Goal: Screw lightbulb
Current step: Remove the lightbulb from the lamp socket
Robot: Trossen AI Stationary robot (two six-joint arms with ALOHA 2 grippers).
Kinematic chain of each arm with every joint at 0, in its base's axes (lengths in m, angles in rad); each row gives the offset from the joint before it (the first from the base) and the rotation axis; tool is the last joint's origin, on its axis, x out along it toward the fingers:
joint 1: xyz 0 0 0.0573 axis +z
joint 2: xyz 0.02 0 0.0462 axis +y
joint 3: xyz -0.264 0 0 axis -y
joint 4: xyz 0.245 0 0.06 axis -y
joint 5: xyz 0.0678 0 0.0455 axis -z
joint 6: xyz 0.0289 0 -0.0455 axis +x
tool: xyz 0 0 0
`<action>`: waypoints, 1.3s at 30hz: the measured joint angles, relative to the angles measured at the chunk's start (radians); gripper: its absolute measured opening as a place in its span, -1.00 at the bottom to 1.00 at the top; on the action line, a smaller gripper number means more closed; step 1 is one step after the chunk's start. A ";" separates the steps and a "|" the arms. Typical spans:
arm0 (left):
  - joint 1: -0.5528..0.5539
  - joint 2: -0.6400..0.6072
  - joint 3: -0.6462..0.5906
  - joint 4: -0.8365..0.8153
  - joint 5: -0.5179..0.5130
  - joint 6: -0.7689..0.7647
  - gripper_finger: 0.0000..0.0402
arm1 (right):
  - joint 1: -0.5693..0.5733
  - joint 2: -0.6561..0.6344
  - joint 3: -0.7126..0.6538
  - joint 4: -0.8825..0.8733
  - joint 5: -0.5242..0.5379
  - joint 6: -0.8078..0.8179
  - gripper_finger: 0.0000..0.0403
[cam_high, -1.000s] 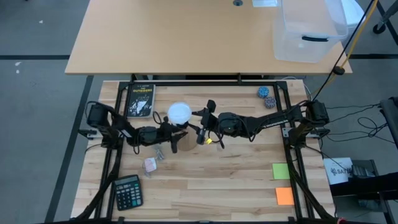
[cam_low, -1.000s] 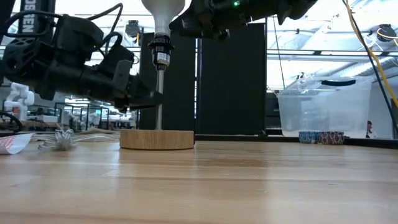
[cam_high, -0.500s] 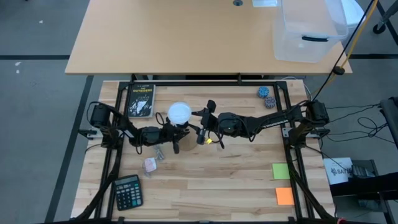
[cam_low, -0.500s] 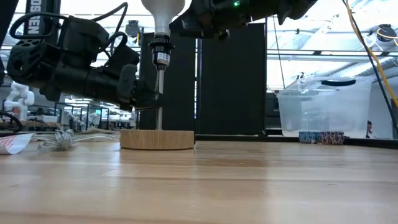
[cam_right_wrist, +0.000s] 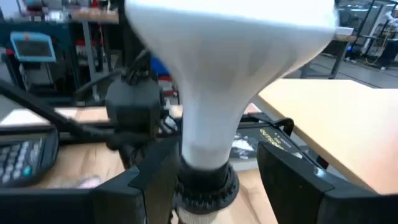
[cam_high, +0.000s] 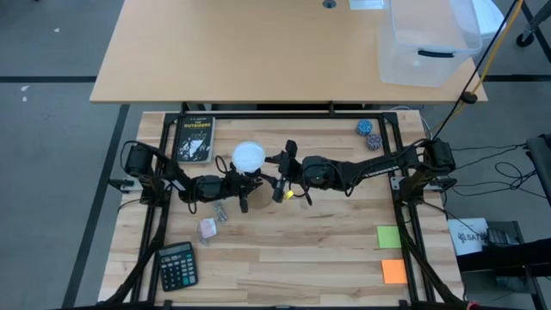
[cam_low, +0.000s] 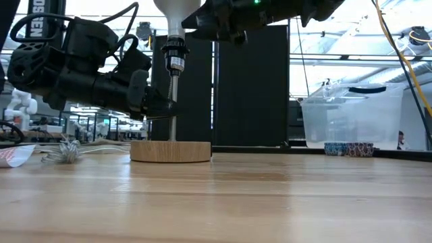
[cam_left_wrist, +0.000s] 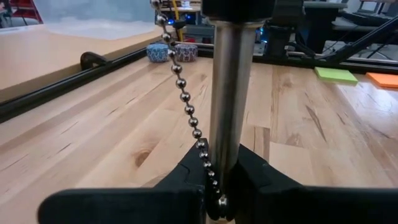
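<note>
Centre-left of high view, lightbulb [cam_high: 249, 156] sits in socket atop lamp stand [cam_low: 171, 150]; right gripper [cam_right_wrist: 205, 177] fingers apart w/ bulb neck between (contact unclear); left gripper [cam_left_wrist: 214, 186] clamped on metal pole [cam_left_wrist: 230, 93].

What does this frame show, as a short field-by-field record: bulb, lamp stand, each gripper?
lightbulb: seated upright in the black socket atop the stand
lamp stand: round wooden base, metal pole, bead chain hanging beside the pole
left gripper: shut on the pole, low down
right gripper: fingers on either side of the bulb's neck, apparently not touching it
</note>
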 joint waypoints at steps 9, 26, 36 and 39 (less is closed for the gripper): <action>0.000 0.000 0.000 -0.002 -0.037 -0.003 -0.84 | 0.006 0.000 0.001 0.061 -0.002 0.006 0.04; -0.001 -0.001 0.110 -0.166 -0.218 -0.043 -0.84 | -0.002 0.098 0.035 0.162 0.136 -0.018 0.04; 0.000 -0.001 0.137 -0.210 -0.243 -0.057 -0.84 | -0.023 0.130 0.063 0.169 0.129 -0.021 0.02; 0.000 -0.001 0.138 -0.215 -0.229 -0.056 -0.84 | -0.023 0.130 0.063 0.170 0.130 -0.063 -0.09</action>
